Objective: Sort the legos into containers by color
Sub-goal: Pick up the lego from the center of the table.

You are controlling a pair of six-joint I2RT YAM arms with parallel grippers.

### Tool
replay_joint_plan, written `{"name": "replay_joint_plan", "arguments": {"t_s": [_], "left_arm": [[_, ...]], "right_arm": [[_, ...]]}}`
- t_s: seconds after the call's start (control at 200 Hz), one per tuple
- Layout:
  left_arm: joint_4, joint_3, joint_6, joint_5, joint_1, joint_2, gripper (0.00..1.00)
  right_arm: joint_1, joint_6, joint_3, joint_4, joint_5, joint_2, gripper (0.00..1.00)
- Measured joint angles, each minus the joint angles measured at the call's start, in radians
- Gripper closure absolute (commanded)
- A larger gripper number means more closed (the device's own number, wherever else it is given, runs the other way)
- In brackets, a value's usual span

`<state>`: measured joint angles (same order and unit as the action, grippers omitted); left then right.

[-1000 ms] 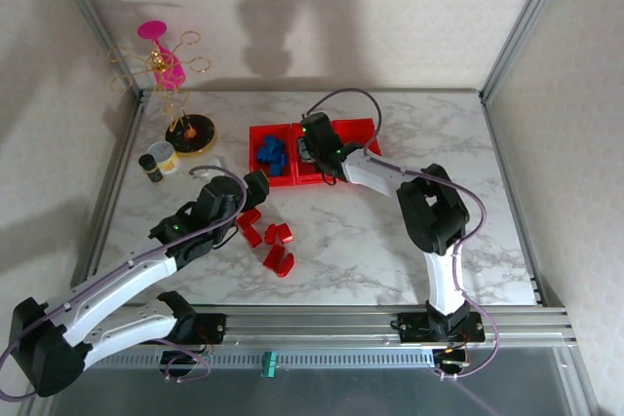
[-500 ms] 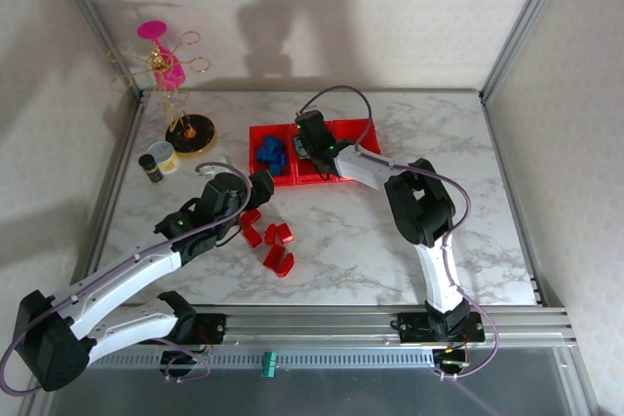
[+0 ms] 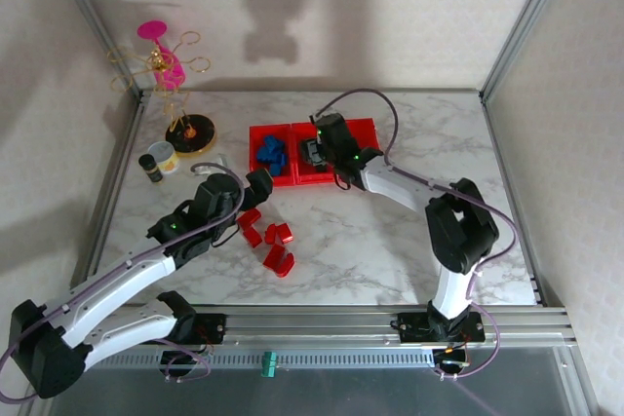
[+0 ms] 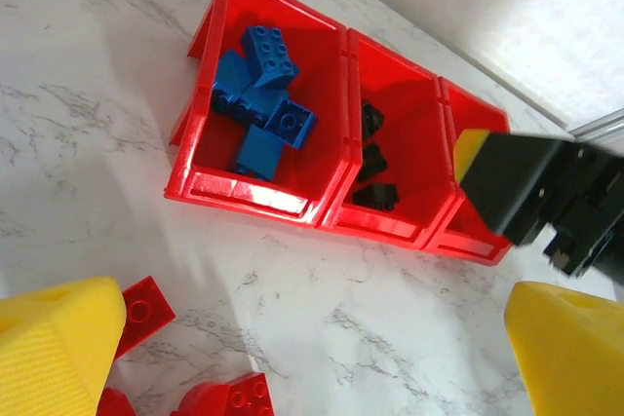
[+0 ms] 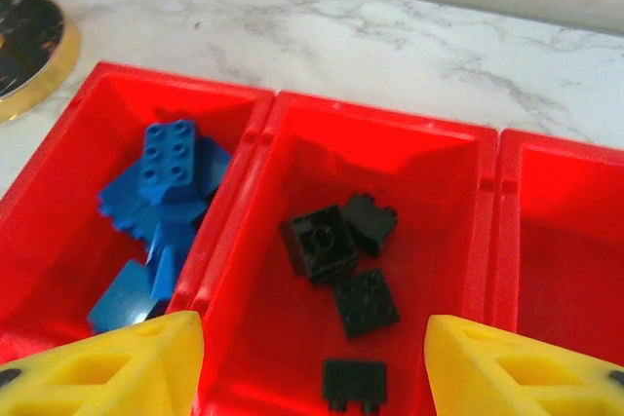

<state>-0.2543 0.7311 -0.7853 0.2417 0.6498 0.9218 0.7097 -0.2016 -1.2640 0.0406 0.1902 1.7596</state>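
Bricks in blue sit piled in the left bin of the red bins, a row of three in the upper middle of the top view, and four black bricks lie in the middle bin. Red bricks are loose on the marble table, lower left of the bins, near them but not touching, roughly centre-left of the frame

Right claw hangs over the middle bin with its yellow fingers spread apart and nothing between them, the black bricks lying on the bin floor below the gap. Left claw hangs just above the upper end of the red bricks, spread wide and holding nothing either; a few red bricks peek in at the bottom left of its wrist view, right beside the finger on that side. Wire stand with a pink piece on it and a small jar sit at the upper left of the table, left of the bins
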Motion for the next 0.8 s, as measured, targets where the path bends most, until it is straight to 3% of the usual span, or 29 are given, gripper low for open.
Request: {"name": "replay_joint_plan", "arguments": {"t_s": [0.526, 0.801], "left_arm": [[-0.107, -0.101, -0.061, -0.011, 0.000, -0.151, 0.00], [-0.181, -0.161, -0.108, -0.005, 0.000, -0.237, 0.00]], "right_arm": [[0.213, -0.114, 0.270, 0.053, -0.064, -0.202, 0.24], [0.323, -0.200, 0.370, 0.047, -0.095, -0.213, 0.21]]}}
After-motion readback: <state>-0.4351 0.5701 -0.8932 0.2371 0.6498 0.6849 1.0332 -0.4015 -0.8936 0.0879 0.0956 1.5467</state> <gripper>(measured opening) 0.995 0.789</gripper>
